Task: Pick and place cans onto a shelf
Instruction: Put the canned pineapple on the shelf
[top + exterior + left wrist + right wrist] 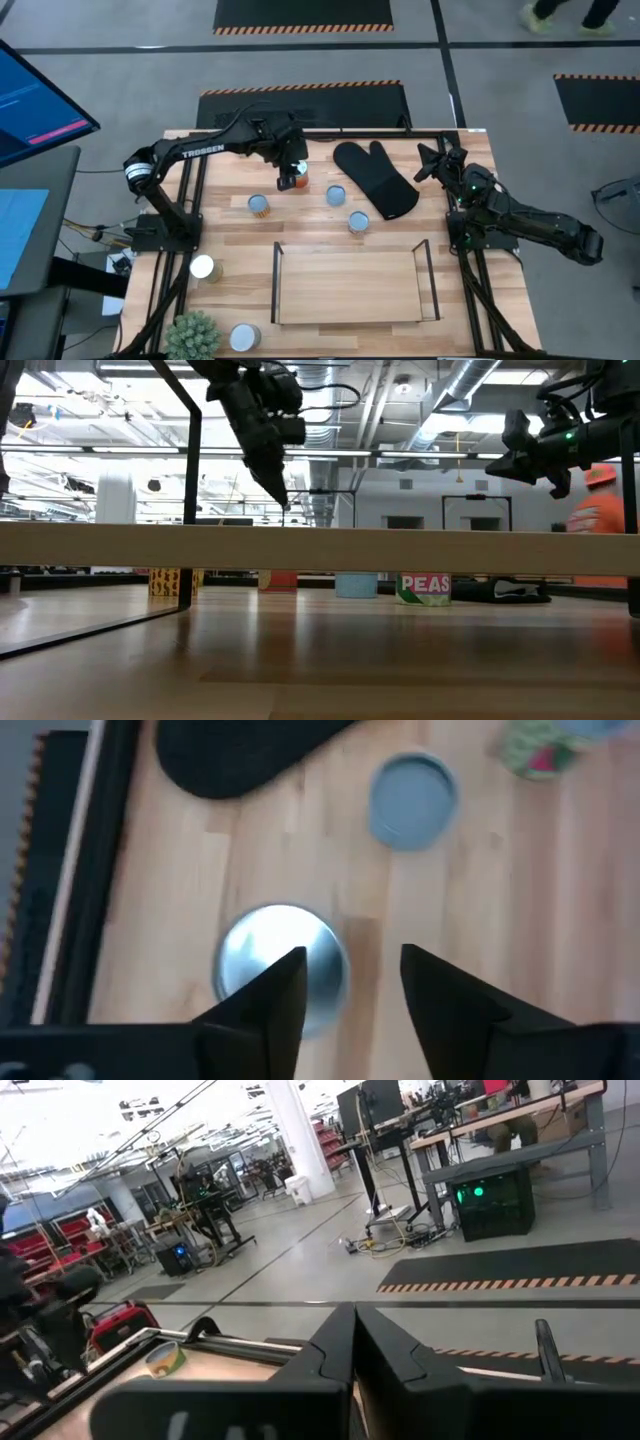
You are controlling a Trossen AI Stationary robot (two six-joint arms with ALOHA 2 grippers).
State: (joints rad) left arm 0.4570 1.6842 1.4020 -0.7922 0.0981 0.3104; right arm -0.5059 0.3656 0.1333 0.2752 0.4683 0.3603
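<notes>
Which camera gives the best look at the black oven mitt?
The high view: the whole oven mitt lies flat there, thumb and cuff clear. The low view shows only a thin dark sliver of it beyond the shelf bar. The left wrist view catches one edge. The right wrist view misses it.

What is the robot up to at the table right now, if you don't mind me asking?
The left gripper hangs open over a red-labelled can near the table's far edge, not gripping it. The right gripper waits shut beside the black oven mitt. The shelf holds nothing; the other cans stand loose on the table.
</notes>
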